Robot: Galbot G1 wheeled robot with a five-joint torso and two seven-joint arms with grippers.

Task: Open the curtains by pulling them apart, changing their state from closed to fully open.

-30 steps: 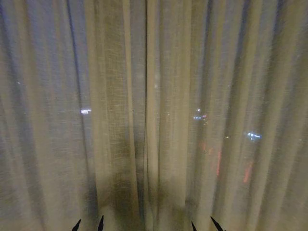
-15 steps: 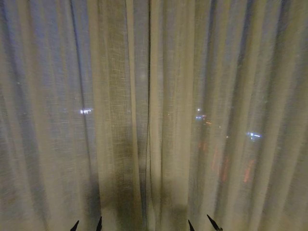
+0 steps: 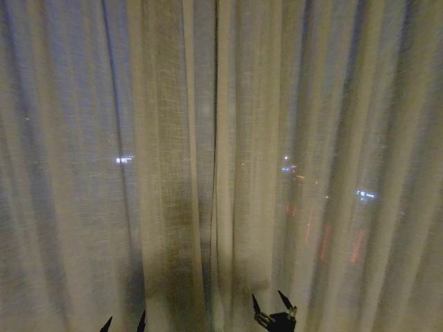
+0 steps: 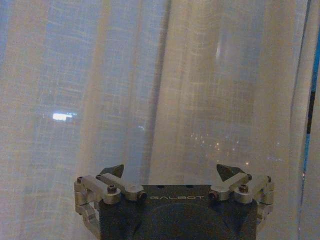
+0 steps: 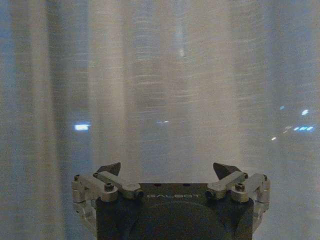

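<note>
Curtains (image 3: 166, 173) hanging closed across the whole head view, the two sheer panels meeting at a dark vertical seam just left of centre. Small lights glimmering through the weave. Left gripper (image 3: 123, 323) low, left of the seam, fingers spread, holding nothing. Right gripper (image 3: 270, 306) raised, just right of the seam, fingers likewise spread, tips near the fabric; contact not discernible.

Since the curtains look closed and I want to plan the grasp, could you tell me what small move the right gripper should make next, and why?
Probably ease the right gripper forward toward the inner edge of the right curtain panel. Its jaws stand open with no fabric between them, and the two panels meet at the centre seam, just to its left. The left gripper waits low, also open.
</note>
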